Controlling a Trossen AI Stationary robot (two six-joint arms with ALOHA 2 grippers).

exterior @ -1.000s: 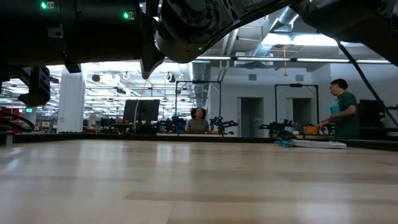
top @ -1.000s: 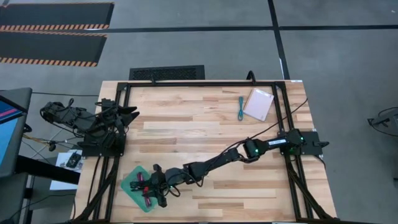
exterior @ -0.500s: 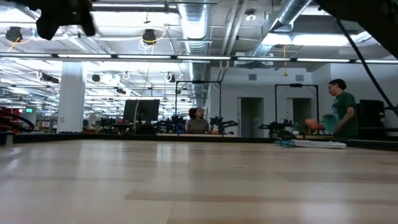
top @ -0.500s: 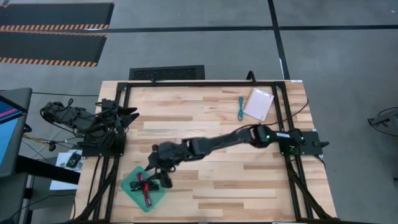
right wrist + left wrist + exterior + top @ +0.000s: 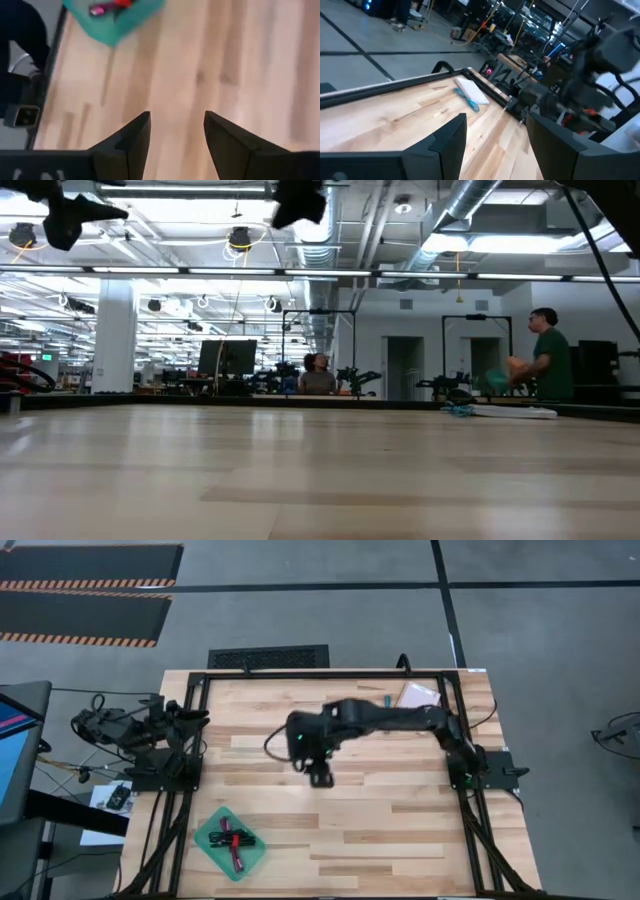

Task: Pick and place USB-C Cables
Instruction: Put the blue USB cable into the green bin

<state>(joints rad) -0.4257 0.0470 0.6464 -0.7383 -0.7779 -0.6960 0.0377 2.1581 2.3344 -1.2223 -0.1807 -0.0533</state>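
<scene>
Cables sit in two spots on the wooden table (image 5: 400,830). One teal cable (image 5: 471,102) lies near the far right corner, right beside a flat white packet (image 5: 417,694). In the high view the right arm covers most of that cable. The left wrist view shows the cable and packet lying together by the black table frame (image 5: 300,673).

More cables rest in a green tray (image 5: 213,847) near the front left corner. A pink cable (image 5: 235,858) and a black and red cable (image 5: 237,838) lie on it. They are small, so I cannot tell much more about them. The right wrist view shows the corner of the same tray with pink and red bits on it.

The right gripper (image 5: 320,776) hangs over the middle of the table, well apart from the tray and from the teal cable. Its two fingers (image 5: 131,136) are spread apart with nothing between them.

The left gripper (image 5: 196,720) waits at the left edge of the table by its stand. Its fingers (image 5: 445,140) are spread apart too, and hold nothing.

A person in a green shirt (image 5: 549,356) is far off in the room behind.
</scene>
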